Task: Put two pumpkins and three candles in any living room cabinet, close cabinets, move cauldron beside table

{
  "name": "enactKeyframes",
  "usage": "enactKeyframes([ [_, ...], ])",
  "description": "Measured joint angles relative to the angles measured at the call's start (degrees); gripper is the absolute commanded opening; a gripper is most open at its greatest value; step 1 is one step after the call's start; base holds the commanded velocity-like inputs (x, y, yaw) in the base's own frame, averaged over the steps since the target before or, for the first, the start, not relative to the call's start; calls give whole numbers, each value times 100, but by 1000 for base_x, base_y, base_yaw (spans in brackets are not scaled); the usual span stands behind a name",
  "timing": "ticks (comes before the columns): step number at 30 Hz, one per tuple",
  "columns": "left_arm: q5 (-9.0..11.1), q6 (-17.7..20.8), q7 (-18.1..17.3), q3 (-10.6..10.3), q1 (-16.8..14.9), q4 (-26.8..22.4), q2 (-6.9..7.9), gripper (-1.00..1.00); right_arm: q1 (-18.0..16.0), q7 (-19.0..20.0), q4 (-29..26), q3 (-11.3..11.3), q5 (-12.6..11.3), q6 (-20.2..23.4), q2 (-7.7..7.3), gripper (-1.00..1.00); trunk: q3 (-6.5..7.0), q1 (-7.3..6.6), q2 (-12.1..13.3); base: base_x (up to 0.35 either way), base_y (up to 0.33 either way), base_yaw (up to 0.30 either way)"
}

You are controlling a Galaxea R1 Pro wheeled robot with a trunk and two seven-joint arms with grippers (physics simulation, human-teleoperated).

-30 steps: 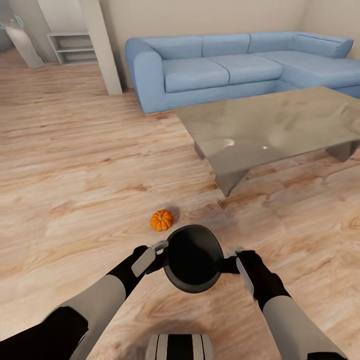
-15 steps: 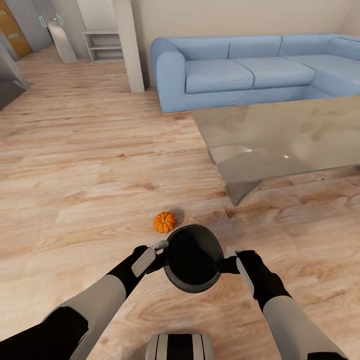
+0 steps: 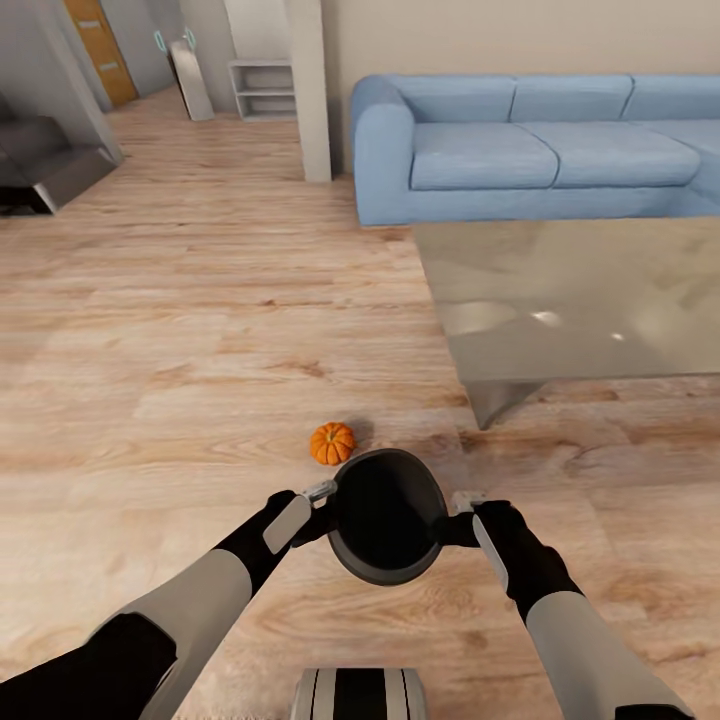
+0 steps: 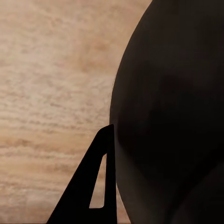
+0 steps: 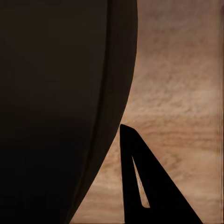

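Each hand, left (image 3: 328,490) and right (image 3: 462,502), clamps the cauldron (image 3: 385,515) (pumpkin (image 3: 332,443) beside).

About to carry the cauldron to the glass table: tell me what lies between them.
Nothing visible blocks the way. The cauldron, held between the left gripper and right gripper, faces bare wood floor up to the table ahead-right. The pumpkin sits just ahead-left, off that line.

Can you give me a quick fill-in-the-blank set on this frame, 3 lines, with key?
1. The cauldron is gripped on its rim by ____ grippers.
2. The pumpkin sits on the ____.
3. The glass table stands in front of a ____ sofa.

Missing words: both; floor; blue
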Motion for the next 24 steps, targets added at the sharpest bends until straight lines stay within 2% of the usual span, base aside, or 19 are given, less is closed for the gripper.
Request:
enactKeyframes([
  [3,-12,-7,-2,5,0,3,-7,-100,0,6,-3,-3,2,-1,-6,-100,0,0,0,0,-274,252],
  [8,11,-14,6,-13,0,4,-7,-100,0,8,-2,-2,2,0,-8,-100,0,0,0,0,-61,209],
  [13,23,-15,1,-23,1,0,1,-100,-1,8,0,-6,14,-2,0,-100,0,0,0,0,-248,180],
  [24,-37,11,11,12,1,6,-7,-100,-2,1,30,-5,-28,0,-5,-100,0,0,0,0,-291,14],
])
